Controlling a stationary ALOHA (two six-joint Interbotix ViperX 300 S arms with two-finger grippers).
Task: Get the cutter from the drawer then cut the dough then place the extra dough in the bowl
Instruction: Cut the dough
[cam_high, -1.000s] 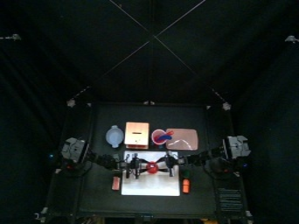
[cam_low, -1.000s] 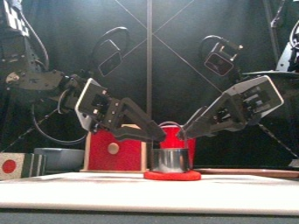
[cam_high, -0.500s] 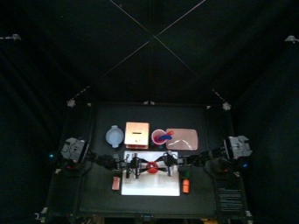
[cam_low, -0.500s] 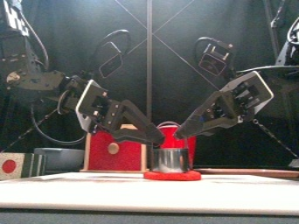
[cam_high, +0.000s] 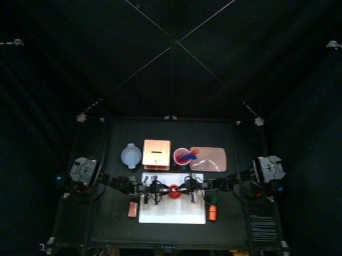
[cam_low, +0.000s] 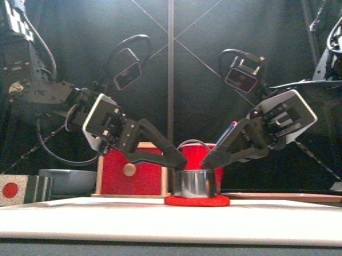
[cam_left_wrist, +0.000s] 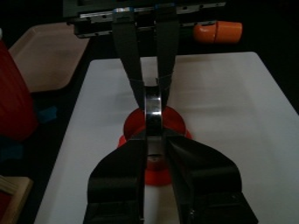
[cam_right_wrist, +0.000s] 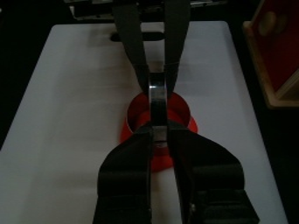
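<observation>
Step in hand, as I judge it: the cut. The round metal cutter (cam_low: 197, 183) stands on the red dough disc (cam_low: 197, 200) at the middle of the white cutting board (cam_low: 80, 208). The left gripper (cam_left_wrist: 152, 133) and right gripper (cam_right_wrist: 156, 129) meet over it from opposite sides, the fingers of each drawn almost together on what appears to be the cutter's wire handle, though that thin metal strip could be its rim. Next move: press evenly straight down through the dough, lift the cutter clear, then carry the outer ring to the blue-grey bowl (cam_high: 130, 154).
</observation>
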